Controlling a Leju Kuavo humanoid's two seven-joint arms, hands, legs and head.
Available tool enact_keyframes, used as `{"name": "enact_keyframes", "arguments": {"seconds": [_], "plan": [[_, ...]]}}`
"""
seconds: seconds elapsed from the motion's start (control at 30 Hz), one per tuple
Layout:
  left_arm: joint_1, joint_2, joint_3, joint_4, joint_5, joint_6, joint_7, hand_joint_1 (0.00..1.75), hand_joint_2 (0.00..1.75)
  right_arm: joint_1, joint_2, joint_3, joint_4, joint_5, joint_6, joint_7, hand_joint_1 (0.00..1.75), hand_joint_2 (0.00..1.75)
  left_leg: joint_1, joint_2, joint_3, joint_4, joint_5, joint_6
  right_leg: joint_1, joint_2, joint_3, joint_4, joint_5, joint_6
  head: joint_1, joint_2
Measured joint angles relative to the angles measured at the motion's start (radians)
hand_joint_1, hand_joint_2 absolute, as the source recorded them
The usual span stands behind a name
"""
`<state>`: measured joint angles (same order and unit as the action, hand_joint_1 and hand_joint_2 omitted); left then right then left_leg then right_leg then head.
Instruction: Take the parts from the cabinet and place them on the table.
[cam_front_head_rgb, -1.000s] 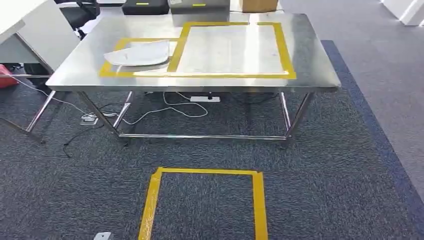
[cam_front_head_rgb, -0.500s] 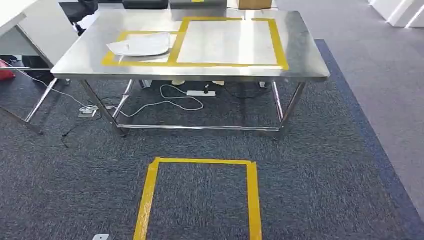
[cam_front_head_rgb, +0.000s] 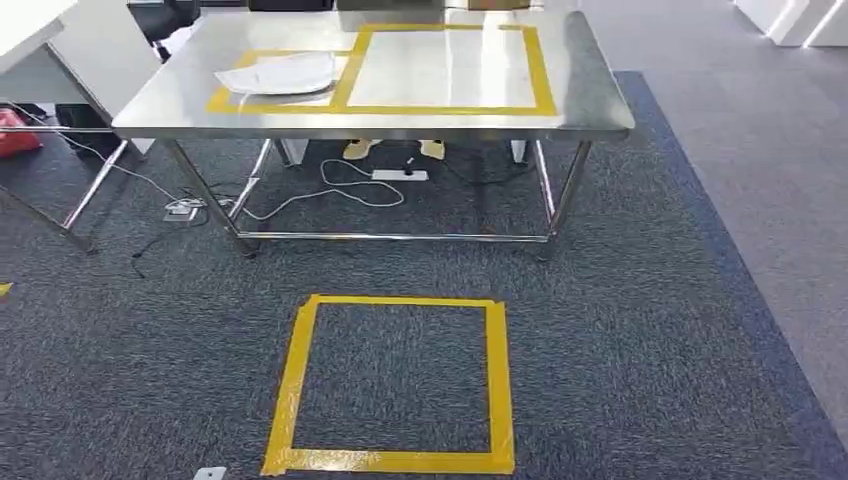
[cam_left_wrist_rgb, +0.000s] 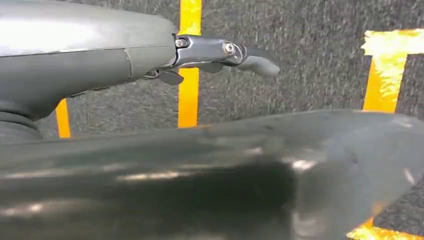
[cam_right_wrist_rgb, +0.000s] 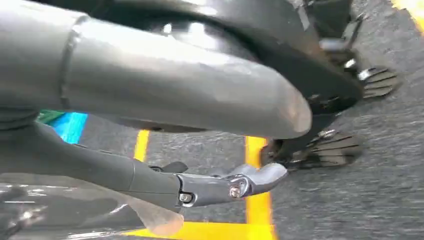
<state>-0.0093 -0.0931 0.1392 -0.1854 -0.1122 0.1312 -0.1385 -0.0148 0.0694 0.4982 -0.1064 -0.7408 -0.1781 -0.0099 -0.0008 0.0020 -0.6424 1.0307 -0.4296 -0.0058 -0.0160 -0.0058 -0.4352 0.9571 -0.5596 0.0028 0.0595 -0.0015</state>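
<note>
The part that I can place is a flat white piece (cam_front_head_rgb: 280, 75). It lies on the tabletop (cam_front_head_rgb: 590, 95) in the upper left of the frame, inside the smaller taped field (cam_front_head_rgb: 222, 98). The larger taped field (cam_front_head_rgb: 541, 70) just beside it carries nothing.

Since one second ago the whole picture has shifted. The table now sits higher in the frame, and the yellow square on the floor (cam_front_head_rgb: 292, 385) is seen complete. This is my own view that moved; the white piece keeps its place in its field. I judge that one part is delivered and I am drawing away from the table, toward the cabinet for the next.

My left hand (cam_left_wrist_rgb: 225, 52) hangs over the carpet with a finger stretched out and nothing in it, so it looks released. My right hand (cam_right_wrist_rgb: 235, 185) also hangs low. Something pale and translucent shows near it, and I cannot tell if the hand grasps it.

For moving, the carpet between the floor square and the table legs (cam_front_head_rgb: 565, 195) is open. White cables (cam_front_head_rgb: 350, 195) lie under the table, so I should keep my feet away from there. At the right, the blue border (cam_front_head_rgb: 740, 300) marks the carpet edge.
</note>
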Motion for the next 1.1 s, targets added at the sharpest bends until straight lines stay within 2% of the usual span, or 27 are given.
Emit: {"name": "enact_keyframes", "arguments": {"seconds": [0.07,0.1,0.13,0.17,0.2,0.23,0.27,0.3,0.33,0.43,0.47,0.5,0.53,0.6,0.63,0.67,0.7,0.73,0.77,0.8,0.83,0.87,0.9,0.97,1.0,1.03,1.1], "plan": [[0.003,-0.003,0.0,0.0,0.0,0.003,0.001,0.0,0.0,0.007,-0.002,-0.004,0.0,-0.007,0.003,0.0,0.0,0.0,0.004,0.0,-0.021,0.113,-0.132,-0.009,0.001,-0.004,-0.028,0.0,0.024,-0.011,-0.013,0.0],[0.003,-0.004,0.0,0.0,0.0,0.006,0.001,0.0,0.0,0.009,-0.003,-0.008,0.0,-0.013,0.006,-0.001,0.0,0.0,0.006,0.0,-0.031,0.191,-0.182,-0.013,0.003,-0.007,-0.044,0.001,0.036,-0.011,-0.015,0.0],[0.002,-0.005,0.0,0.0,0.0,0.007,0.001,0.0,0.0,0.01,-0.003,-0.013,0.0,-0.021,0.011,-0.002,0.0,0.0,0.007,0.0,-0.035,0.256,-0.201,-0.015,0.004,-0.009,-0.059,0.004,0.048,-0.01,-0.015,0.0],[0.002,-0.006,0.0,0.0,0.001,0.008,0.0,0.0,0.0,0.01,-0.003,-0.017,0.0,-0.022,0.014,-0.002,0.0,0.0,0.008,0.0,-0.026,0.285,-0.183,-0.016,0.004,-0.01,-0.069,0.008,0.06,-0.01,-0.016,0.0],[0.002,-0.006,0.0,0.0,0.001,0.01,0.0,0.0,0.0,0.009,-0.003,-0.019,0.0,-0.022,0.015,-0.003,0.0,0.0,0.008,0.0,0.001,0.273,-0.141,-0.015,0.005,-0.01,-0.088,0.015,0.071,-0.008,-0.015,0.0],[0.002,-0.006,0.0,0.0,0.001,0.01,0.0,0.0,0.0,0.01,-0.003,-0.021,0.0,-0.023,0.016,-0.003,0.0,0.0,0.009,0.0,0.036,0.232,-0.101,-0.014,0.005,-0.011,-0.105,0.021,0.078,-0.006,-0.016,0.0],[0.002,-0.006,0.0,0.0,0.002,0.012,0.0,0.0,0.0,0.01,-0.003,-0.024,0.0,-0.025,0.018,-0.004,0.0,0.0,0.009,0.0,0.097,0.146,-0.073,-0.009,0.004,-0.01,-0.121,0.029,0.085,-0.003,-0.016,0.0],[0.002,-0.006,0.0,0.0,0.002,0.013,0.0,0.0,0.0,0.01,-0.003,-0.024,-0.001,-0.027,0.021,-0.005,0.0,0.0,0.009,-0.001,0.16,0.05,-0.077,-0.004,0.004,-0.01,-0.13,0.036,0.091,0.001,-0.016,0.0],[0.001,-0.006,0.0,0.0,0.002,0.013,0.0,0.0,0.0,0.009,-0.003,-0.024,-0.001,-0.029,0.021,-0.006,0.0,0.0,0.004,-0.001,0.204,-0.025,-0.108,0.002,0.01,-0.009,-0.139,0.043,0.096,0.007,-0.016,0.0],[-0.003,-0.008,0.0,0.0,0.002,0.016,-0.001,0.0,0.0,0.008,-0.003,-0.026,-0.001,-0.034,0.022,-0.008,0.0,0.0,0.0,-0.002,0.195,-0.051,-0.121,0.013,0.007,-0.012,-0.157,0.042,0.125,0.027,-0.015,0.0],[-0.001,-0.008,0.0,0.0,0.001,0.016,-0.002,0.0,0.0,0.01,-0.004,-0.026,-0.001,-0.034,0.022,-0.008,0.0,0.0,0.003,0.0,0.181,-0.058,-0.107,0.027,0.009,-0.011,-0.164,0.042,0.131,0.036,-0.013,0.0],[-0.003,-0.01,0.0,0.001,0.001,0.016,-0.002,0.0,0.0,0.013,-0.006,-0.028,0.0,-0.034,0.022,-0.008,0.0,0.0,0.006,0.006,0.173,-0.059,-0.096,0.037,0.005,-0.004,-0.169,0.055,0.1,0.04,-0.015,0.0],[-0.003,-0.011,0.0,0.001,0.002,0.017,-0.002,0.0,0.0,0.012,-0.007,-0.03,-0.001,-0.034,0.022,-0.008,0.0,0.0,0.005,0.006,0.16,-0.059,-0.087,0.047,0.005,-0.002,-0.184,0.089,0.043,0.043,-0.009,0.0],[-0.003,-0.013,0.0,0.001,0.002,0.021,-0.003,0.0,0.0,0.013,-0.009,-0.033,-0.001,-0.035,0.023,-0.01,0.0,0.0,0.0,0.007,0.13,-0.058,-0.062,0.053,0.005,0.001,-0.223,0.235,-0.079,0.046,-0.006,0.0],[-0.003,-0.014,0.0,0.001,0.002,0.024,-0.003,0.0,0.0,0.012,-0.01,-0.034,-0.001,-0.036,0.024,-0.01,0.0,0.0,-0.003,0.008,0.112,-0.057,-0.049,0.054,0.005,0.001,-0.234,0.304,-0.103,0.047,-0.004,0.0],[-0.003,-0.014,0.0,0.001,0.002,0.025,-0.003,0.0,0.0,0.012,-0.01,-0.035,-0.001,-0.036,0.026,-0.011,0.0,0.0,-0.006,0.008,0.096,-0.055,-0.035,0.054,0.005,0.001,-0.23,0.34,-0.092,0.046,-0.005,0.0],[-0.003,-0.015,0.0,0.001,0.002,0.027,-0.005,0.0,0.0,0.012,-0.011,-0.038,-0.001,-0.037,0.029,-0.013,0.0,0.0,-0.009,0.009,0.079,-0.054,-0.023,0.054,0.005,0.001,-0.212,0.342,-0.052,0.044,-0.005,0.0],[-0.003,-0.015,0.0,0.001,0.002,0.027,-0.006,0.0,0.0,0.013,-0.012,-0.039,-0.001,-0.037,0.031,-0.013,0.0,0.0,-0.011,0.009,0.06,-0.05,-0.012,0.053,0.006,0.002,-0.176,0.313,-0.001,0.04,-0.005,0.0],[-0.003,-0.015,0.0,0.001,0.002,0.027,-0.006,0.0,0.0,0.012,-0.013,-0.04,-0.002,-0.039,0.033,-0.016,0.0,0.0,-0.013,0.009,0.043,-0.046,-0.001,0.052,0.007,0.002,-0.122,0.247,0.034,0.034,-0.005,0.0],[-0.004,-0.016,0.0,0.001,0.002,0.028,-0.006,0.0,0.0,0.01,-0.013,-0.041,-0.002,-0.04,0.034,-0.018,0.0,0.0,-0.013,0.008,0.033,-0.042,0.01,0.049,0.009,0.002,-0.05,0.15,0.034,0.027,-0.005,0.0],[-0.004,-0.017,0.0,0.001,0.005,0.029,-0.008,0.0,0.0,0.008,-0.016,-0.041,-0.002,-0.04,0.034,-0.02,0.0,0.0,-0.018,0.007,0.027,-0.037,0.016,0.045,0.016,0.002,0.028,0.042,-0.004,0.022,-0.004,0.0],[-0.004,-0.018,0.0,0.001,0.005,0.03,-0.009,0.0,0.0,0.006,-0.016,-0.042,-0.003,-0.041,0.035,-0.021,0.0,0.0,-0.019,0.008,0.022,-0.034,0.024,0.04,0.014,0.002,0.065,-0.029,-0.028,0.017,-0.005,0.0],[-0.005,-0.018,0.0,0.001,0.004,0.031,-0.009,0.0,0.0,0.005,-0.016,-0.042,-0.003,-0.041,0.035,-0.022,0.0,0.0,-0.017,0.009,0.016,-0.034,0.034,0.035,0.018,0.004,0.054,-0.037,-0.037,0.013,-0.003,0.0],[-0.003,-0.018,0.0,0.001,0.002,0.034,-0.009,0.0,0.0,0.008,-0.016,-0.042,-0.003,-0.041,0.038,-0.023,0.0,0.0,-0.016,0.01,0.014,-0.04,0.05,0.021,0.017,0.003,0.043,-0.037,-0.023,-0.004,-0.003,0.0],[-0.002,-0.016,0.0,0.001,0.002,0.036,-0.009,0.0,0.0,0.009,-0.016,-0.042,-0.002,-0.041,0.038,-0.023,0.0,0.0,-0.011,0.006,0.008,-0.031,0.034,0.014,0.013,-0.001,0.037,-0.038,-0.012,-0.01,-0.003,0.0],[0.001,-0.016,0.0,0.001,0.002,0.036,-0.009,0.0,0.0,0.012,-0.017,-0.042,-0.002,-0.041,0.036,-0.023,0.0,0.0,-0.01,0.005,-0.002,0.0,-0.022,0.007,0.012,-0.002,0.029,-0.038,-0.005,-0.018,-0.008,0.0],[0.003,-0.016,0.0,0.001,0.001,0.036,-0.009,0.0,0.0,0.017,-0.018,-0.042,-0.002,-0.042,0.038,-0.022,0.0,0.0,-0.001,0.005,-0.034,0.134,-0.135,-0.005,0.012,-0.005,0.013,-0.036,0.01,-0.023,-0.012,0.0]]}}
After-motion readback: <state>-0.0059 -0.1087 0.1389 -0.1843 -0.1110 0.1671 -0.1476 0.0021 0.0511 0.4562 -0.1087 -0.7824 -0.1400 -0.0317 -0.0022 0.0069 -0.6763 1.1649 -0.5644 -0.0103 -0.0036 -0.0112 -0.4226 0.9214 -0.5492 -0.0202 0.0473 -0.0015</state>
